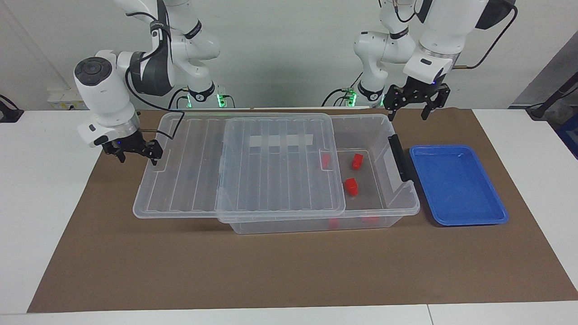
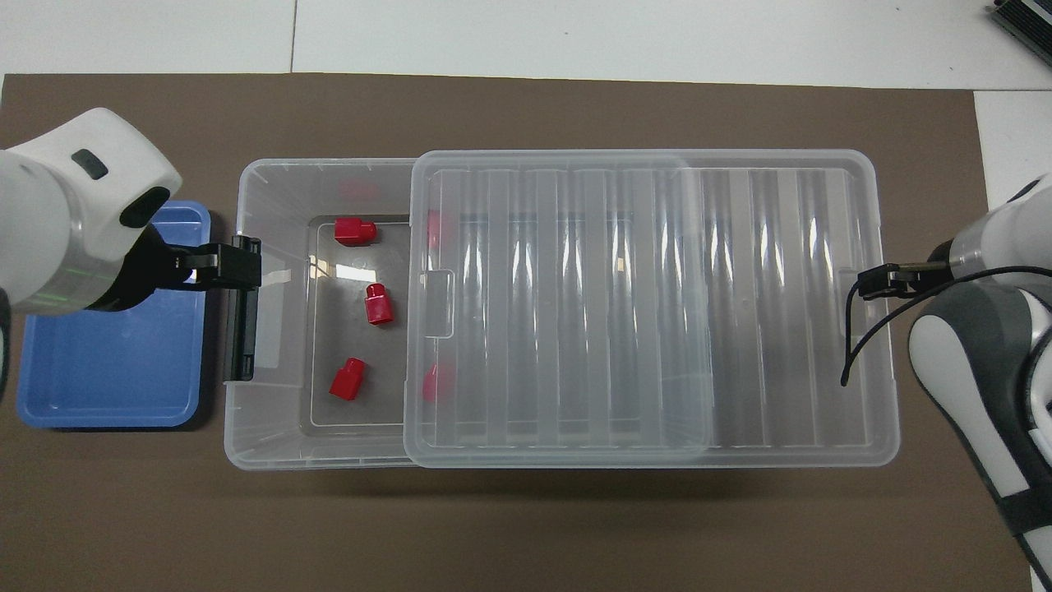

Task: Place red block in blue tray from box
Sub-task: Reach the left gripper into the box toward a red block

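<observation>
Left gripper is hanging in the air over the box at its handle end, jaws spread wide, holding nothing. Right gripper is sitting at the end of the lid toward the right arm's end of the table, fingers apart and straddling the lid's rim; whether they are pressing on it cannot be told.

The facing view is showing the left gripper well above the box rim, clear of everything. The overhead view is putting that same gripper right at the black handle, which is only overlap from above. The overhead view is also hiding part of the blue tray under the left arm's wrist; the facing view is showing the whole blue tray, with nothing in it, lying just beside the box toward the left arm's end of the table. The right gripper's fingertips are hard to make out from overhead; only a dark tip at the lid edge is showing.

The lid is lying slid toward the right arm's end, overhanging the box there and leaving an open strip at the handle end. In that strip three red blocks are lying uncovered on the box floor: red block in the middle, one farther from the robots, one nearer. More red is showing blurred through the lid edge. The blocks are apart from each other and from the box walls. Brown mat is lying bare around the box and tray.
</observation>
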`<state>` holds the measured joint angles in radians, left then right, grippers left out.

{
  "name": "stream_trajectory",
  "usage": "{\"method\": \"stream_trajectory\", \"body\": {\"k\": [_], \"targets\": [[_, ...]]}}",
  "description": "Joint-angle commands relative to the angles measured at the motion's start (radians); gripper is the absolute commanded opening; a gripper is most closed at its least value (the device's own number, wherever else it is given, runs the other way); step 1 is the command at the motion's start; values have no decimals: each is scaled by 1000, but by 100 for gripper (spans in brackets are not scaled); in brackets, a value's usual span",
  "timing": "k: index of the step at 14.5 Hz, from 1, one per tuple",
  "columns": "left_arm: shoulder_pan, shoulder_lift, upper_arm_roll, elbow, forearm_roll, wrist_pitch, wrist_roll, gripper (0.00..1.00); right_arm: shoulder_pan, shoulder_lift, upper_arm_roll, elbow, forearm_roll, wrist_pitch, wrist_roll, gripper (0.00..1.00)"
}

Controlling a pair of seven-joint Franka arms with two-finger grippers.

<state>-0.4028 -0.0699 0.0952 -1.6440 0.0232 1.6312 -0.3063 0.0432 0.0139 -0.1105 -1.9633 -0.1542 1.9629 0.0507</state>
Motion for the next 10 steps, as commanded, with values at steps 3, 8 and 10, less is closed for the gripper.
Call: {"method": "stream_trajectory", "body": {"k": [3,8,10], "targets": [[-53,-51,17,-83,4,62,-249,100,-32,-15,8,-5,-28,-22,-18,100],[-59,-126,15,-304,4,285,-338,100,-35,-15,8,-3,-39,-25,-18,100],[-89,-113,17,-324,4,318,-362,100,-35,-17,9,0,-39,-33,-17,100]]}}
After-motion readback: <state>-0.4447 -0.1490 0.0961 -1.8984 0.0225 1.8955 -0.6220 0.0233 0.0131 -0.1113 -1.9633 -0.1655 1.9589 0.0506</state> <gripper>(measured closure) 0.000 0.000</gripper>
